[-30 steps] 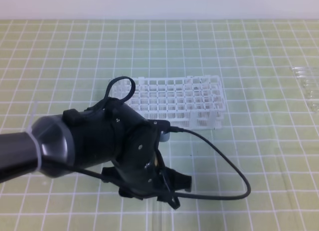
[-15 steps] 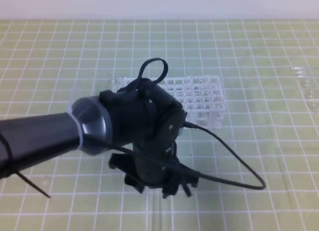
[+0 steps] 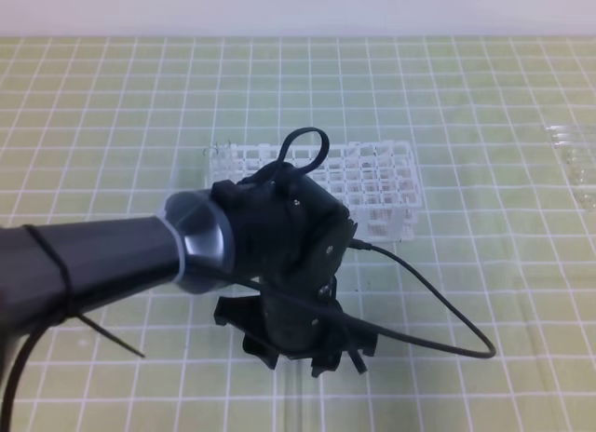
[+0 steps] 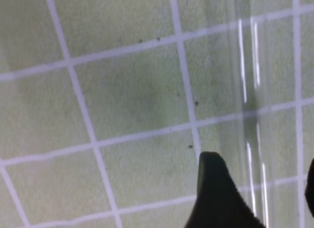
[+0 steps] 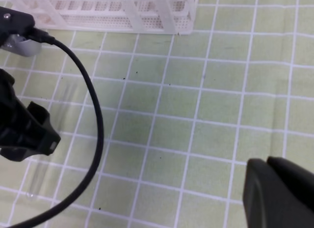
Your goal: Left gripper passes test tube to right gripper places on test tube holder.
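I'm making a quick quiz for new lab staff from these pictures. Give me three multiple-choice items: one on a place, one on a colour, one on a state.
1. The test tube holder stands
A. beyond the left gripper
B. on top of it
C. off the mat

2. The holder's colour is
A. blue
B. white
C. black

3. The right gripper has its jaws
A. wide open
B. shut
C. clamped on the rack

Answers: A, the rack lies farther back on the mat; B, its lattice is white; B, its fingertips meet with nothing between.
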